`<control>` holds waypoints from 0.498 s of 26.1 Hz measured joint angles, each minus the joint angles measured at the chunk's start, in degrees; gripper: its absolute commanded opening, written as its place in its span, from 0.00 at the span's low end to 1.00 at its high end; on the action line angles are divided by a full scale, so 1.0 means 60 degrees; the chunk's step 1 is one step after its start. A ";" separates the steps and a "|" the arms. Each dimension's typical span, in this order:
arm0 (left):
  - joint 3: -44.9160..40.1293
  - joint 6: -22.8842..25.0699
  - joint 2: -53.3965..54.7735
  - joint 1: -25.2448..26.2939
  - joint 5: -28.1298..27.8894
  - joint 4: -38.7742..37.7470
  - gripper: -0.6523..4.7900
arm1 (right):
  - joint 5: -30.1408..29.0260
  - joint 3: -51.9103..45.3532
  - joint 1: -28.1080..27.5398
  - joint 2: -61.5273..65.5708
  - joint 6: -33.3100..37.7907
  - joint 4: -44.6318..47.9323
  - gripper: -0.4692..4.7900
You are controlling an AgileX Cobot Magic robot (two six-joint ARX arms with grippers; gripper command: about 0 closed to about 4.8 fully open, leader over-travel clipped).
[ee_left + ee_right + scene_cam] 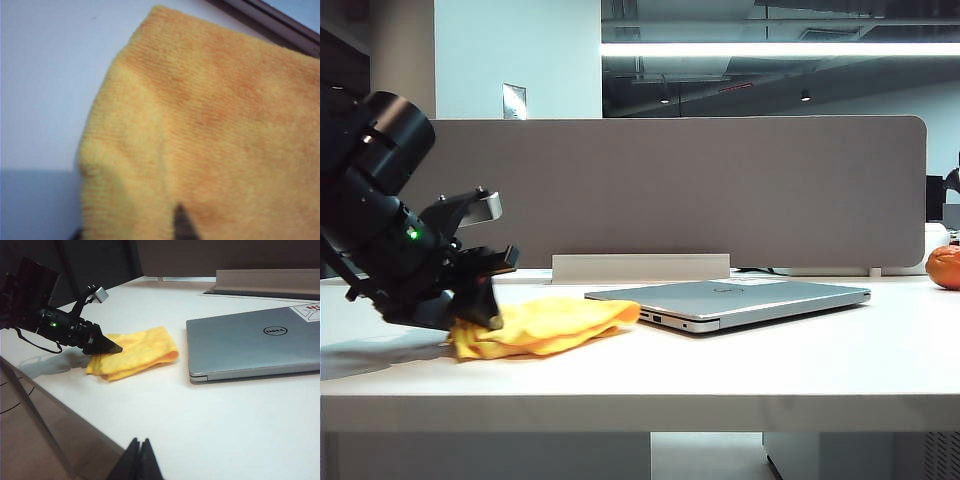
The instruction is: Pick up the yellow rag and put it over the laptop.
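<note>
The yellow rag (545,326) is lying folded on the white table (740,370), just beside the near-left corner of the closed laptop (740,298); whether the two touch cannot be told. The left gripper (480,310) is pressing down onto the rag's far-left end, the end away from the laptop, and its fingers are sinking into the cloth; whether they are clamping it or only closing cannot be told. In the left wrist view only one dark fingertip (184,224) is showing against the terry weave. The right gripper (139,460) is sitting parked at the table's near edge, fingers pressed together, holding nothing. Judgement: the rag is light, soft and limp, so it will be sagging and unfolding when lifted; pinching a bunched fold near this end should be giving a secure hold and letting the rest trail over the lid.
</note>
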 measured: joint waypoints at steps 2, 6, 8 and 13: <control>0.0011 -0.0029 0.0033 0.0004 0.0040 -0.0011 0.13 | 0.0004 0.0000 0.0000 0.0000 0.0000 0.0000 0.08; -0.0022 -0.0033 0.0022 0.0004 0.0441 0.0299 0.11 | 0.0022 0.0000 0.0000 0.0000 0.0000 0.0004 0.08; -0.0040 -0.0040 -0.0047 0.0004 0.0907 0.0710 0.11 | 0.0033 0.0000 0.0000 0.0000 0.0000 0.0004 0.08; 0.0033 -0.0889 -0.0572 -0.0036 0.1359 0.3096 0.11 | 0.0036 0.0000 0.0000 0.0000 0.0000 0.0004 0.08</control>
